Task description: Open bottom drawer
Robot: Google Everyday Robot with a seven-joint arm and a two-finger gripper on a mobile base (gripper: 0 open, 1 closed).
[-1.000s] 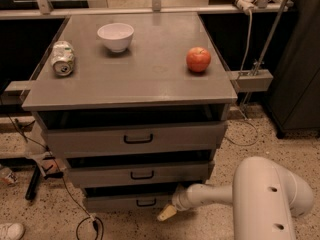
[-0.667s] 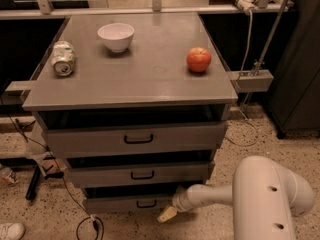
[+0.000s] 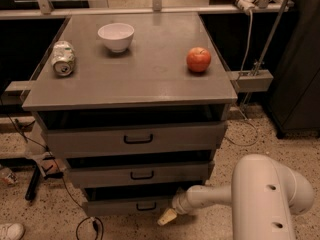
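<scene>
While the apple sits near the worktop's right edge, the bottom drawer lies lowest beneath the front edge. The gripper hangs just beside the drawer's right end, right of that edge's middle; whether it grasps anything, I cannot tell.

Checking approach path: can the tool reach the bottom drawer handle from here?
Probably yes. The tool sits low, just right of the handle on the bottom drawer, and nothing visible lies between them.
</scene>
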